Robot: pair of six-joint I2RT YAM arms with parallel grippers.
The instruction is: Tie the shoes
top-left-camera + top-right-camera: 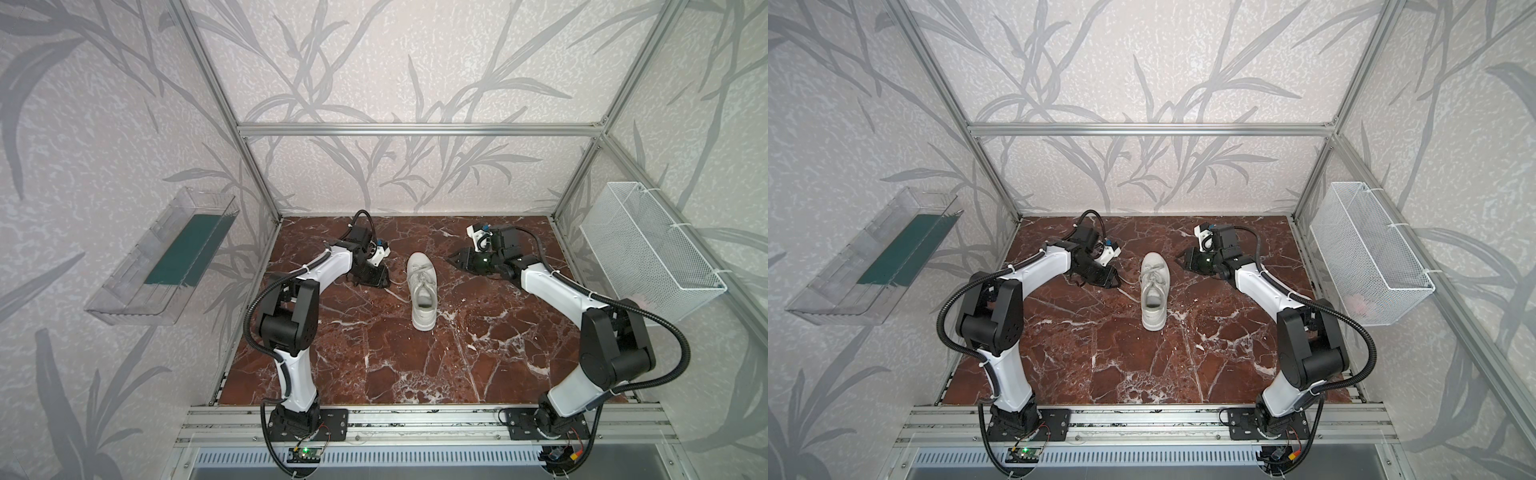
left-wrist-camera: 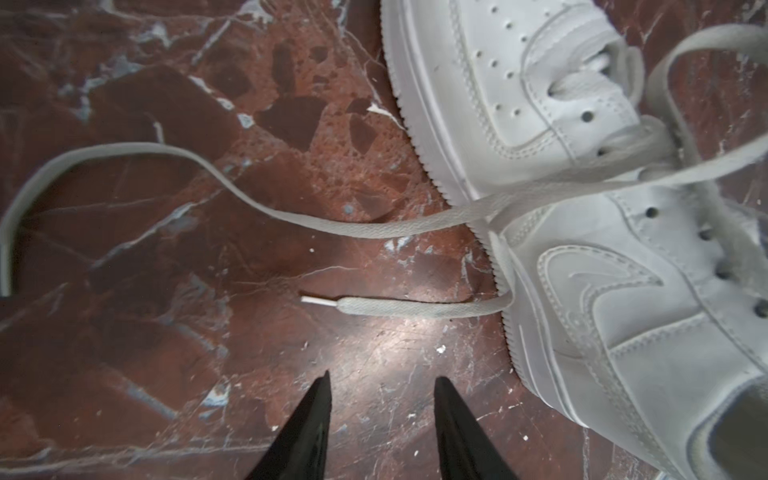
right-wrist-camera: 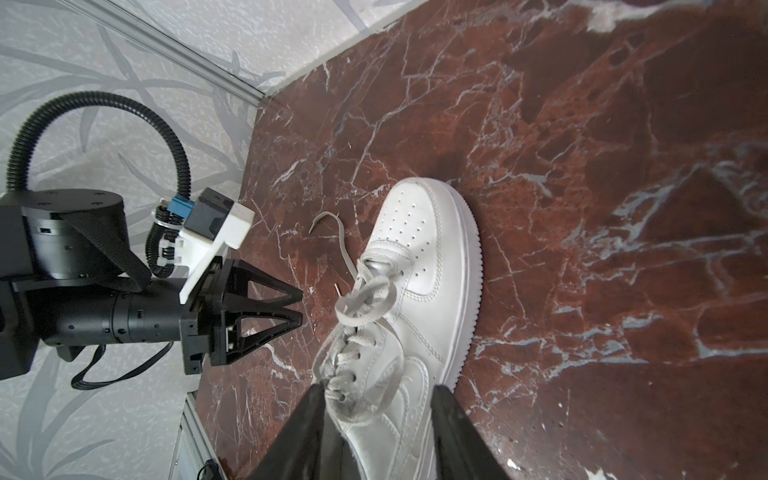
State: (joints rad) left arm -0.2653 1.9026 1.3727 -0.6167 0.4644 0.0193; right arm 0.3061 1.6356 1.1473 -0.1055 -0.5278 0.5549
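Sneaker (image 1: 423,291), white low-top: one, middle of tabletop (image 1: 374,365), toe toward far edge; two loose lace ends (image 2: 399,307) trail toward left gripper (image 3: 302,308). Grippers: two, left narrowly parted, right gripper (image 3: 379,387) parted, both empty.

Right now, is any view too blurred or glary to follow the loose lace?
Left wrist view: glare on the reddish marble tabletop ahead of the black fingers, but the flat white lace end is sharp; edges blur. Right wrist view: white leather sneaker, toe clear. Top views: lace tiny.
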